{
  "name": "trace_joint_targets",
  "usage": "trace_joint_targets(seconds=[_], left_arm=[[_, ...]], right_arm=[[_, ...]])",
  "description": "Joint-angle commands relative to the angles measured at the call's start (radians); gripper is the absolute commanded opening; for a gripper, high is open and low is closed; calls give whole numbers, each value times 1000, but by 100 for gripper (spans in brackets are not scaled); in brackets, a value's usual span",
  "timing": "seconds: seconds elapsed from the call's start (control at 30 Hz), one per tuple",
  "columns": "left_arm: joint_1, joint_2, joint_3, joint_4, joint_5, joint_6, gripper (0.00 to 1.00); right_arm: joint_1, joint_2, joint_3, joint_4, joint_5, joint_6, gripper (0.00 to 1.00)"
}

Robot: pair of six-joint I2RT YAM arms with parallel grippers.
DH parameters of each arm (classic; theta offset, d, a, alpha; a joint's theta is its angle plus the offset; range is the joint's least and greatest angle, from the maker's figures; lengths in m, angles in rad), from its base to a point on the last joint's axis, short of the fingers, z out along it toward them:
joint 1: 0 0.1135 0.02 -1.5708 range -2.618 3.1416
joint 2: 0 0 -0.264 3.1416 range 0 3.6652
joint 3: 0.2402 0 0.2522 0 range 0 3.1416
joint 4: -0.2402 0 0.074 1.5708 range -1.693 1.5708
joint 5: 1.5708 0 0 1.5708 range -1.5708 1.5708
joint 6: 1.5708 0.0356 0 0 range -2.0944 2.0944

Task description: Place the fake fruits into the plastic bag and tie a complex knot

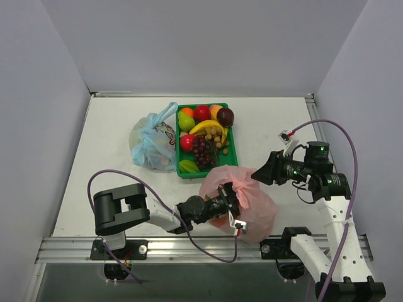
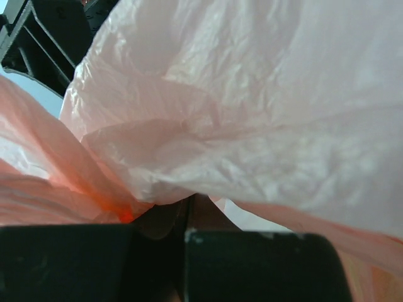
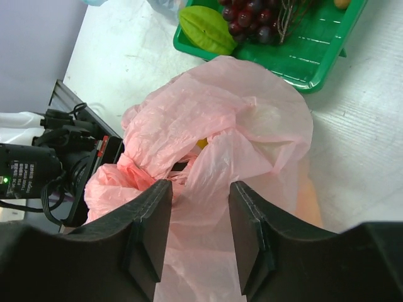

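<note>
The pale-pink plastic bag [image 1: 252, 204] lies bulging at the table's near edge, in front of the green tray [image 1: 232, 157]. The tray holds several fake fruits [image 1: 203, 135]: apples, banana, orange, pear and purple grapes. My left gripper [image 1: 234, 200] is shut on a bunched fold of the bag. In its wrist view, pink plastic [image 2: 239, 107] fills the frame above the closed gripper [image 2: 186, 233]. My right gripper [image 1: 257, 177] hovers open just above the bag's right side. Its wrist view shows the bag [image 3: 214, 126] under the gripper [image 3: 200, 211]. A yellow bit [image 3: 201, 143] shows inside. I cannot tell whether the twisted lump [image 3: 133, 168] is a tied knot.
A light-blue printed bag [image 1: 153, 143], its handles tied, lies left of the tray. The tray's near corner with a green starfruit [image 3: 204, 28] and the grapes [image 3: 252, 14] shows in the right wrist view. A metal rail [image 1: 201, 245] runs along the near table edge.
</note>
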Motion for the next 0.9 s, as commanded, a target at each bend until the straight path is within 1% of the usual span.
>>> trace_joint_targets(seconds=[0.0,0.07,0.13,0.2,0.23,0.3,0.33,0.43,0.57,0.63,0.8,0.87], left_arm=[[-6,-39,15,350,21,17,0],[-6,-40,18,350,21,19,0],[-6,-40,22,350,21,20,0],[-6,-39,24,349,27,22,0],[-6,-39,24,348,31,23,0],[-6,-37,25,348,39,30,0],[-6,-37,28,350,39,33,0],[-6,-37,41,350,36,37,0],[-6,-39,55,350,37,48,0],[-6,-39,61,350,37,54,0],[-11,-48,65,348,51,73,0],[-11,-48,73,348,62,91,0]], right_arm=[[-15,24,49,-32,-55,-88,40],[-17,35,66,-78,-51,-113,41],[-18,32,77,-90,-23,-156,45],[-23,18,84,-81,-14,-168,43],[-23,17,93,-55,-24,-163,39],[-26,21,97,-34,-58,-153,35],[-25,23,86,-21,-99,-154,29],[-25,37,54,-27,-124,-171,19],[-17,37,-20,-63,-136,-229,13],[11,28,-32,-63,-123,-235,10],[54,38,-49,-67,-74,-274,10],[70,46,-51,-78,-81,-292,17]])
